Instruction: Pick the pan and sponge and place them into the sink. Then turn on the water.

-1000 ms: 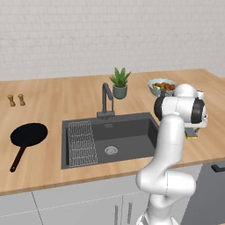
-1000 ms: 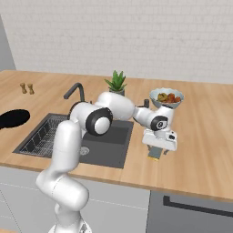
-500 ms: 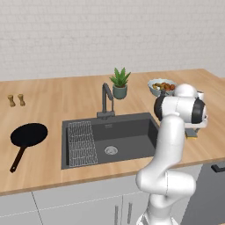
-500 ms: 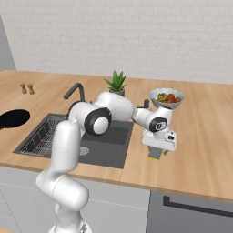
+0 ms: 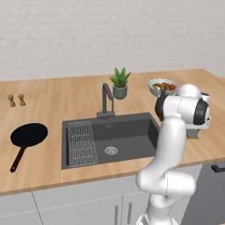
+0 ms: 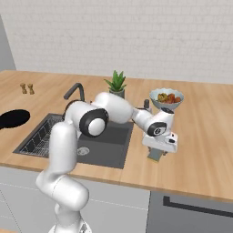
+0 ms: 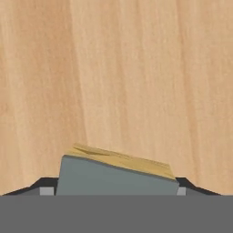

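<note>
Over the light wooden counter point(image 7: 136, 68), right of the dark grey sink point(image 6: 107, 148), the end effector point(image 7: 117, 191) grips the small yellow, grey-topped sponge point(image 7: 113, 175).

The white arm rises from its base, bends at a dark-ringed elbow, and reaches out to its right, over the wooden worktop point(image 6: 200, 150). The forearm slopes down from the elbow to the wrist, and the hand points straight down. The gripper point(image 6: 155, 154) hangs low, close to the worktop surface. Its jaws are closed on the sponge point(image 7: 119, 174), which sits pinched between the two dark fingertips point(image 7: 45, 187) in the hand view, tilted slightly, its yellow side facing away from the camera and its grey layer nearer.
</note>
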Robot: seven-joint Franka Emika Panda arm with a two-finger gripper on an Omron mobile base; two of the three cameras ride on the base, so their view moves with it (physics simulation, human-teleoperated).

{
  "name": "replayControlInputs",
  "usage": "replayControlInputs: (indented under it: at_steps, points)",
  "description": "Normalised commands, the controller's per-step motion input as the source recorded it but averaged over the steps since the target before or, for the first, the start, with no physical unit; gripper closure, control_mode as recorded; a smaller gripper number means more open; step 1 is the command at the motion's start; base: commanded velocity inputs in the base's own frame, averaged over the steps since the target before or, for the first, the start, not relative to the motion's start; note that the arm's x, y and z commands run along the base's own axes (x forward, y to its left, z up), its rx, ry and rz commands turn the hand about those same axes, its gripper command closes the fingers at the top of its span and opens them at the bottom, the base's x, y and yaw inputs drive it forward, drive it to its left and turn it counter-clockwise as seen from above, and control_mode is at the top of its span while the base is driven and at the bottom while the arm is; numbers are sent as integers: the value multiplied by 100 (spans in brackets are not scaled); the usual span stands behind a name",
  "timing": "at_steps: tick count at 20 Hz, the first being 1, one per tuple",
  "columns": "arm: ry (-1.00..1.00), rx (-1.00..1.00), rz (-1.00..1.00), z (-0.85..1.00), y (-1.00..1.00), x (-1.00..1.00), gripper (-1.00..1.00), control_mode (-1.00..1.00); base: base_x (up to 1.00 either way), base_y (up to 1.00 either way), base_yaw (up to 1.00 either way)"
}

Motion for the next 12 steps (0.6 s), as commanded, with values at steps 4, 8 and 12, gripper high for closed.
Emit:
replayControlInputs:
  at_steps: [4, 8, 12]
  points:
    - [0, -3, -1, 38, 36, -38, 100, -100, 0, 0, 0]
    - [0, -5, -4, 74, 45, -42, 100, -100, 0, 0, 0]
    - [0, -4, -3, 94, 59, -26, 100, -100, 0, 0, 0]
